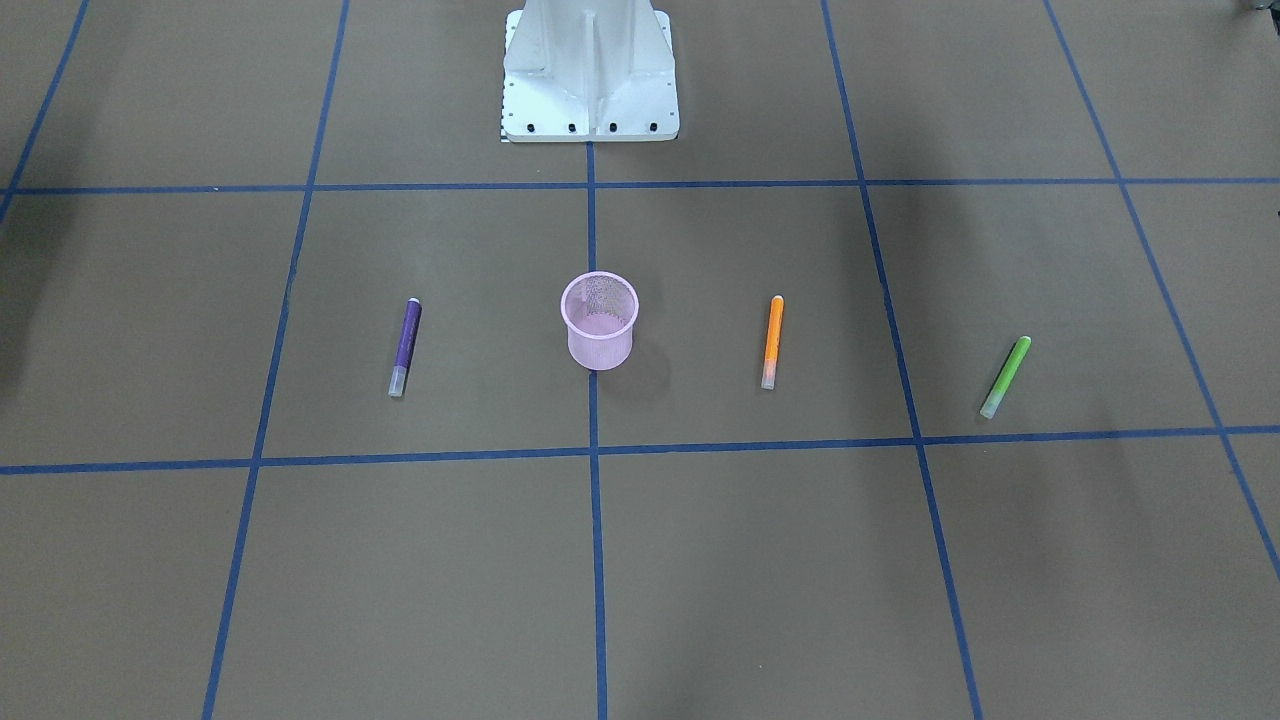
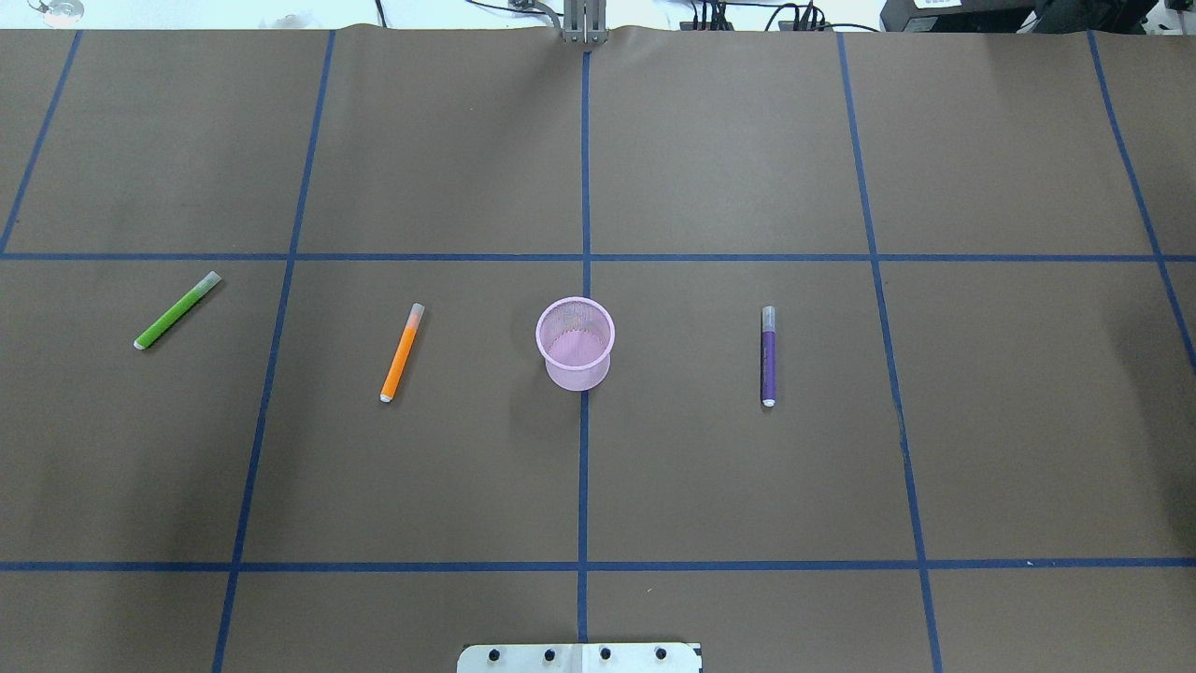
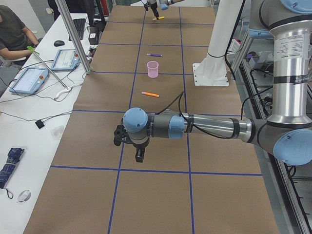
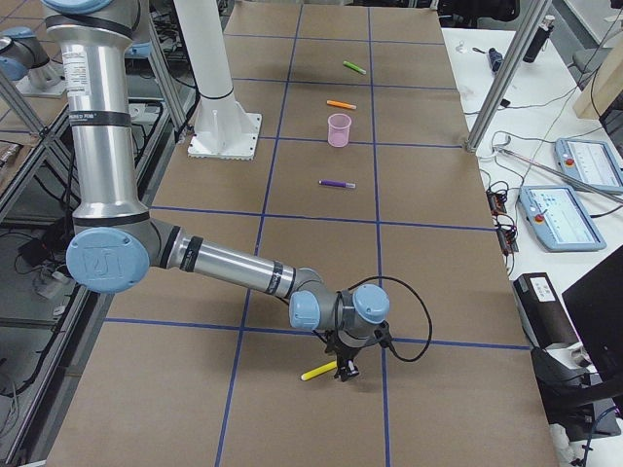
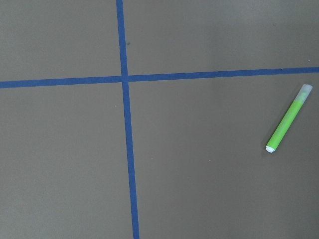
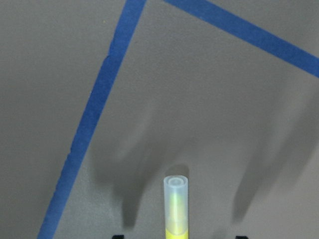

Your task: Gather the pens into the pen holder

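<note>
The pink mesh pen holder [image 2: 575, 346] stands upright at the table's middle with no pen showing in it. The purple pen [image 2: 768, 356], the orange pen [image 2: 402, 353] and the green pen [image 2: 177, 310] lie flat on the brown paper. The yellow pen [image 4: 318, 371] lies far out on my right. My right gripper [image 6: 179, 237] is low over it, fingers apart on either side of its capped end [image 6: 176, 199], not touching it. My left gripper [image 3: 139, 157] hangs above the table near the green pen [image 5: 288, 119]; I cannot tell if it is open or shut.
The white robot base [image 2: 579, 657] stands at the table's near edge behind the cup. Blue tape lines grid the paper. A metal post [image 4: 501, 73] and a side desk with tablets [image 4: 569, 195] stand along the far side, where a seated person [image 3: 12, 29] shows.
</note>
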`<state>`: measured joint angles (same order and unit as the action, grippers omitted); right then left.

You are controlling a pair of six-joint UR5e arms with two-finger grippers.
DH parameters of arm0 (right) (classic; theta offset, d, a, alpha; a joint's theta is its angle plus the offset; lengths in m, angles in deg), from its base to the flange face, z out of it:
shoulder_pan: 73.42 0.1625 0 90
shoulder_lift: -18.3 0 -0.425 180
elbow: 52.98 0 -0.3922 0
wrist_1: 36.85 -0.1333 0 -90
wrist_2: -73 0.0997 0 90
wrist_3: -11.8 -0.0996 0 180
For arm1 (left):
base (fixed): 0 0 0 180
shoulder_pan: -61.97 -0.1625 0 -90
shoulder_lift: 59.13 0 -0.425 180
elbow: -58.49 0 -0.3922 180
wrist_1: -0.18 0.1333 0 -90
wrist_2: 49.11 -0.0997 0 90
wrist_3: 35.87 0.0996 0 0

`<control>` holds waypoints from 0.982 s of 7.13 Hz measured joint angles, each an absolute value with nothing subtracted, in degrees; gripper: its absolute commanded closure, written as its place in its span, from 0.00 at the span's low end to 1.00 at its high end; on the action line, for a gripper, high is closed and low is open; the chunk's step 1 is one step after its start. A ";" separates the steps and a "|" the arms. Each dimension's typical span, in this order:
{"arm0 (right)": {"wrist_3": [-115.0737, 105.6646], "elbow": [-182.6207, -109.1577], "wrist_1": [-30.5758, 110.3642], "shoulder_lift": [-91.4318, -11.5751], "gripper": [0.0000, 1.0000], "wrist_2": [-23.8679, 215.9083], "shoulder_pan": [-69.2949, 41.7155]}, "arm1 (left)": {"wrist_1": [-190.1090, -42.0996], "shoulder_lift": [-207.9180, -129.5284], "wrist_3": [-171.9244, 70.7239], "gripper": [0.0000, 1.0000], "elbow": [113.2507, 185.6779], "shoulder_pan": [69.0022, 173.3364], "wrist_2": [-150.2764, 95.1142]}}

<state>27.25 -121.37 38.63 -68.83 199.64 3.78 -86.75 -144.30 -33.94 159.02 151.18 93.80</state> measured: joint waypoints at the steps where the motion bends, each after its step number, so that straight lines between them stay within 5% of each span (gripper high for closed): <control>1: 27.26 -121.34 38.64 -68.85 0.29 199.65 3.70 | -86.75 -144.30 -33.92 0.00 159.04 151.18 93.80; 4: 27.27 -121.28 38.64 -68.85 0.33 199.67 3.13 | -86.75 -144.29 -33.85 0.00 158.96 151.18 93.80; 5: 27.28 -121.22 38.64 -68.86 0.46 199.70 2.97 | -86.75 -144.30 -33.85 0.00 158.97 151.18 93.80; 6: 27.30 -121.14 38.65 -68.87 0.78 199.73 2.94 | -86.75 -144.29 -33.85 0.00 159.00 151.18 93.80; 7: 27.29 -121.04 38.66 -68.87 1.00 199.73 2.94 | -86.75 -144.30 -33.85 0.00 159.03 151.18 93.80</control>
<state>27.29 -121.04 38.66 -68.87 199.73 2.94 -86.75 -144.30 -33.85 159.03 151.18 93.80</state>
